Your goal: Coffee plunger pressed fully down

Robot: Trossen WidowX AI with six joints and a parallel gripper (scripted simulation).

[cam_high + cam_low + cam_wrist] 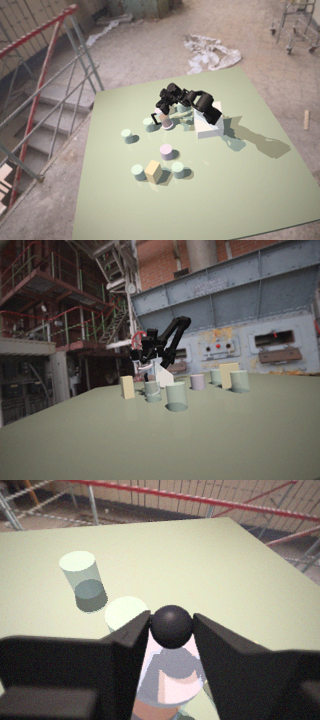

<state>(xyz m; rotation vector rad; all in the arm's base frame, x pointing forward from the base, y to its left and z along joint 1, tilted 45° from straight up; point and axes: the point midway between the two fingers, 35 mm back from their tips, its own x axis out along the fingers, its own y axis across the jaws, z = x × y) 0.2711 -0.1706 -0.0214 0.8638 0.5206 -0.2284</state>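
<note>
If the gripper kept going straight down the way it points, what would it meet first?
The gripper, shut on the plunger knob, points down at the press lid; the lid looks first in line, though the remaining gap is unclear.

Industrial site: steel stairways (113, 322), brickwork
</note>
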